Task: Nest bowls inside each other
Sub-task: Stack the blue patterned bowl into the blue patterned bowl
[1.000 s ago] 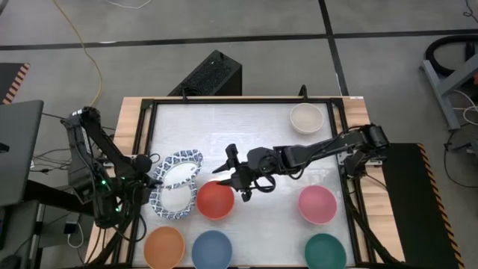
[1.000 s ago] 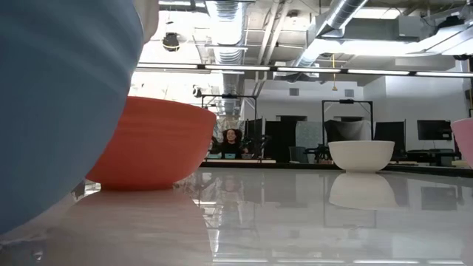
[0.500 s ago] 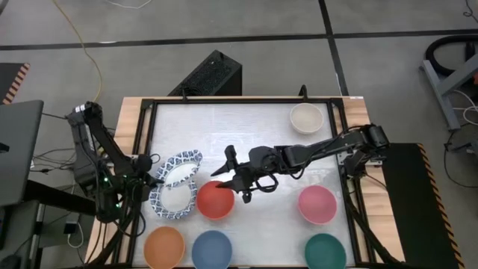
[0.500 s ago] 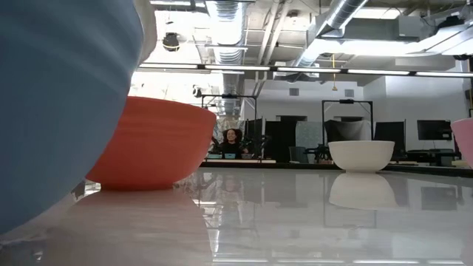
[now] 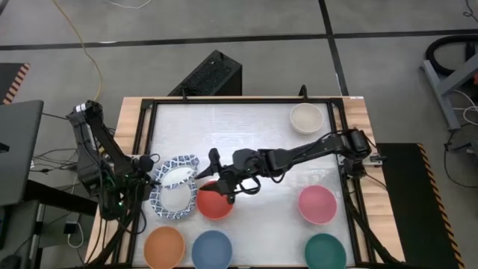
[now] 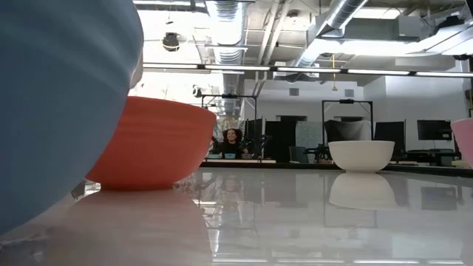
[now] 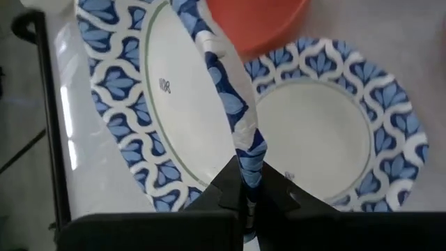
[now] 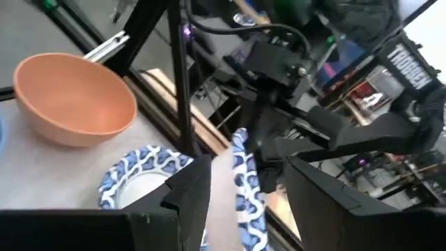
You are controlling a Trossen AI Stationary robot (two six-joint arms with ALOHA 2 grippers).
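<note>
At the table's left, glossy round blue-patterned bowls (image 5: 173,187) overlap.

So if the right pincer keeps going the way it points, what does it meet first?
Probably the raised blue-patterned bowl, clamped on its rim by the left pincer; the right pincer stands open just short of that bowl.

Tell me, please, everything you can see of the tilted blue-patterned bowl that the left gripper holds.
The tilted bowl is white inside with a blue leaf-patterned rim and looks ceramic. It stands tipped on edge at the table's left side, its rim pinched by the shut left gripper. It leans over a second patterned bowl lying flat. The right gripper, open, is just short of its far rim beside the red bowl.
</note>
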